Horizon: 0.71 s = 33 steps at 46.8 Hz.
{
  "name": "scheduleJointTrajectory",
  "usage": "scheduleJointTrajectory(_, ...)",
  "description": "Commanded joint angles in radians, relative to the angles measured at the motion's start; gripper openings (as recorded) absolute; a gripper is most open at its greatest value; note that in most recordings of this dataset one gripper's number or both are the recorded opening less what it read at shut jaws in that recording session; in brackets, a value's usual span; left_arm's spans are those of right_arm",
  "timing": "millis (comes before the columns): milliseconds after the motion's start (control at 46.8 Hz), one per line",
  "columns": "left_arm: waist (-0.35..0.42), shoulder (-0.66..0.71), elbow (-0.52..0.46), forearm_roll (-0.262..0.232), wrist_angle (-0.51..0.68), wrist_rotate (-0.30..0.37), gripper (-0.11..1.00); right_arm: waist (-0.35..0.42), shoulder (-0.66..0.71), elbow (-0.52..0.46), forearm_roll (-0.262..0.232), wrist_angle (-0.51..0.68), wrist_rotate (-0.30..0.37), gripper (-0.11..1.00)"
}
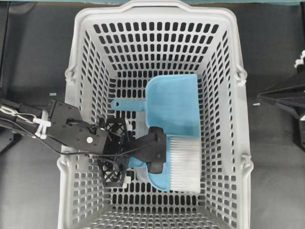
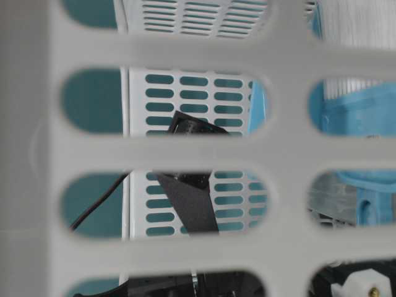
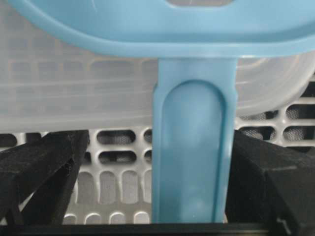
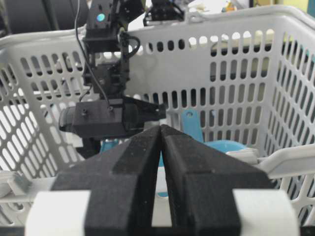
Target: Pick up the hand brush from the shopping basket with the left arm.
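Slotted light grey plastic shopping basket (image 1: 224, 57) floor carries all: left pincer (image 1: 116, 151) spread wide astride thin stiff handle of light blue white-bristled hand brush (image 1: 183, 164); likely light, slick plastic, best pinched mid-handle; blue dustpan (image 1: 172, 106) beyond.

The shopping basket (image 1: 157, 19) is light grey, its walls and floor patterned with rows of rounded slots. Inside it, the hand brush (image 1: 178, 164) is light blue plastic with broad white bristles. The dustpan (image 1: 174, 105) beside it is the same light blue, plain and unpatterned. The left arm (image 1: 71, 129) is black, with thin black cables and white clips; its fingers (image 1: 113, 174) are black with an open lattice pattern. In the right wrist view the right gripper (image 4: 161, 129) shows matte black fingers with white blocks at their base. The counter (image 1: 276, 191) around the basket is dark grey.
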Motion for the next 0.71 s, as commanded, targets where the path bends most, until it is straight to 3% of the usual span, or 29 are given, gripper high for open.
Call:
scheduleJointTrajectory(0,-0.005,-0.005,-0.008,0.003,-0.006,0.002,0.91,0.000,0.005,-0.006,0.003,-0.006,0.002,0.00)
scheduleJointTrajectory(150,-0.009,-0.005,-0.009,0.003,-0.006,-0.006,0.89,0.003,0.003,-0.006,0.003,-0.009,0.002,0.00)
scheduleJointTrajectory(235,-0.012,-0.005,-0.012,0.005,-0.006,-0.006,0.81,0.005,0.003,-0.006,0.003,-0.006,0.002,0.00)
scheduleJointTrajectory(278,-0.014,-0.008,-0.014,0.003,-0.006,-0.006,0.74,0.005,0.003,-0.005,0.003,-0.005,0.002,0.00)
scheduleJointTrajectory(470,-0.023,-0.023,-0.017,0.003,-0.008,0.003,0.21,0.006,0.003,-0.002,0.003,-0.005,0.002,0.00)
scheduleJointTrajectory(684,-0.025,-0.029,-0.014,0.003,-0.008,0.003,0.22,0.006,0.003,-0.002,0.005,-0.006,0.003,0.00)
